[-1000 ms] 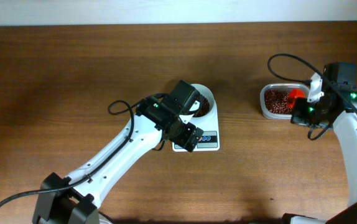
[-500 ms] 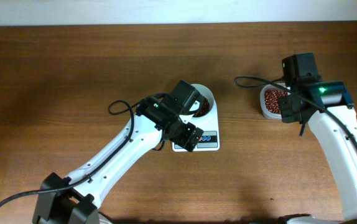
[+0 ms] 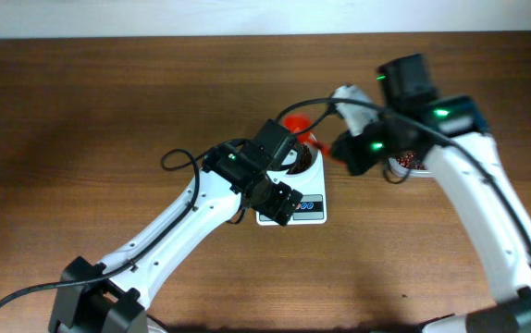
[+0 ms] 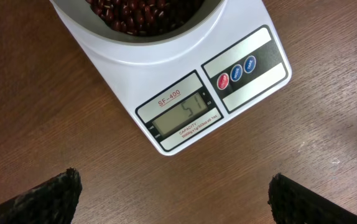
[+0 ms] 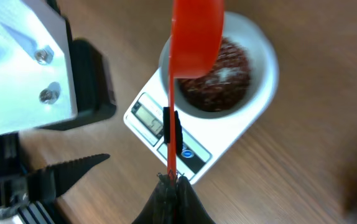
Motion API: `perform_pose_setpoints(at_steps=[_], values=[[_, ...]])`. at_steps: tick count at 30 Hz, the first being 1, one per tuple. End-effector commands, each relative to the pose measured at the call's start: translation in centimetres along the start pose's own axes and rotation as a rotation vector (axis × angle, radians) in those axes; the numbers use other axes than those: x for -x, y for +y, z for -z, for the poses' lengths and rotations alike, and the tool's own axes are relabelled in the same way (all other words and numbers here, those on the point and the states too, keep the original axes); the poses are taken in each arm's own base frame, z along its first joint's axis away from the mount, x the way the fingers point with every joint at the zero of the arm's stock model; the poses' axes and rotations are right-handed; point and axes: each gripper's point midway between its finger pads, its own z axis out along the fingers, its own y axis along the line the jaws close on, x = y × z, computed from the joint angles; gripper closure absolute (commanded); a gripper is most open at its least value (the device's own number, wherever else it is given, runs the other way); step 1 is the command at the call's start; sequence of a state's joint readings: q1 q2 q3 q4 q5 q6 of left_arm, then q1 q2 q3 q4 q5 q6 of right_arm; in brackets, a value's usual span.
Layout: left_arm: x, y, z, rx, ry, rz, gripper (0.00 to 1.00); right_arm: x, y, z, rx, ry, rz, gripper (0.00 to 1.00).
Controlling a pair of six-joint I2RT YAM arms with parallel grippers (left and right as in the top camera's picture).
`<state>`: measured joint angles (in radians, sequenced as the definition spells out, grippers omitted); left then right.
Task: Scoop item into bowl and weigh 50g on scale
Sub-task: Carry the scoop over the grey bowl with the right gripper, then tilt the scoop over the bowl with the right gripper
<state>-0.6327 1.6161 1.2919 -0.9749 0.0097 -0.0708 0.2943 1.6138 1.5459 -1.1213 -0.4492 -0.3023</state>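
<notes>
The white bowl [image 5: 264, 65] sits on the white scale [image 4: 241, 81] and holds dark red-brown beans [image 5: 219, 74]. The display [image 4: 181, 121] reads about 51. My right gripper [image 5: 173, 183] is shut on the thin handle of the orange-red scoop [image 5: 194, 34], whose cup hangs over the bowl's far rim. The scoop's contents do not show. In the overhead view the scoop [image 3: 295, 123] is left of my right gripper [image 3: 344, 148]. My left gripper [image 4: 175, 199] is open and empty above the table in front of the scale [image 3: 307, 209].
The clear tub [image 3: 404, 166] with beans is right of the scale, mostly hidden under my right arm. My left arm [image 3: 182, 222] runs diagonally from the front left. The left gripper's body [image 5: 23, 68] is close beside the scoop.
My right arm has swung left from the tub to above the bowl, carrying the scoop. The left arm has not moved.
</notes>
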Motion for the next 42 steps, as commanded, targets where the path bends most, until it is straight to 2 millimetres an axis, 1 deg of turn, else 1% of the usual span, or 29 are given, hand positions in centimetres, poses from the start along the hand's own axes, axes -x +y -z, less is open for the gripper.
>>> perform_pose_setpoints(at_steps=[1,2,3,4,8,12,16,21,25,30,38,40,42], values=[[-0.1,0.1,-0.3,0.007,0.009,-0.009,0.01,-0.4,0.3,-3.2,-0.022,0.097,0.072,0.96],[-0.1,0.1,-0.3,0.007,0.009,-0.009,0.01,-0.8,0.1,-4.3,-0.044,0.137,0.084,0.96],[-0.1,0.1,-0.3,0.007,0.009,-0.009,0.01,-1.0,-0.3,-5.1,-0.072,0.162,0.096,0.96],[-0.1,0.1,-0.3,0.007,0.009,-0.009,0.01,-0.9,-0.7,-5.3,-0.106,0.167,0.108,0.96],[-0.1,0.1,-0.3,0.007,0.009,-0.009,0.01,-0.4,-2.3,-5.3,-0.199,0.162,0.132,0.96],[-0.1,0.1,-0.3,0.007,0.009,-0.009,0.01,-1.2,-2.7,-6.6,-0.186,0.202,0.122,0.96],[-0.1,0.1,-0.3,0.007,0.009,-0.009,0.01,-1.1,-2.8,-6.8,-0.185,0.196,0.123,0.96],[-0.1,0.1,-0.3,0.007,0.009,-0.009,0.01,-1.4,-2.9,-7.4,-0.179,0.214,0.118,0.96],[-0.1,0.1,-0.3,0.007,0.009,-0.009,0.01,-2.5,-2.5,-8.4,-0.137,0.261,0.101,0.96],[-0.1,0.1,-0.3,0.007,0.009,-0.009,0.01,-3.4,-1.8,-8.4,-0.099,0.295,0.084,0.96],[-0.1,0.1,-0.3,0.007,0.009,-0.009,0.01,-2.6,1.5,-8.5,0.097,0.238,0.047,0.96],[-0.1,0.1,-0.3,0.007,0.009,-0.009,0.01,-2.7,1.4,-8.4,0.099,0.238,0.032,0.96],[-0.1,0.1,-0.3,0.007,0.009,-0.009,0.01,-2.6,0.8,-8.2,0.093,0.230,-0.008,0.96]])
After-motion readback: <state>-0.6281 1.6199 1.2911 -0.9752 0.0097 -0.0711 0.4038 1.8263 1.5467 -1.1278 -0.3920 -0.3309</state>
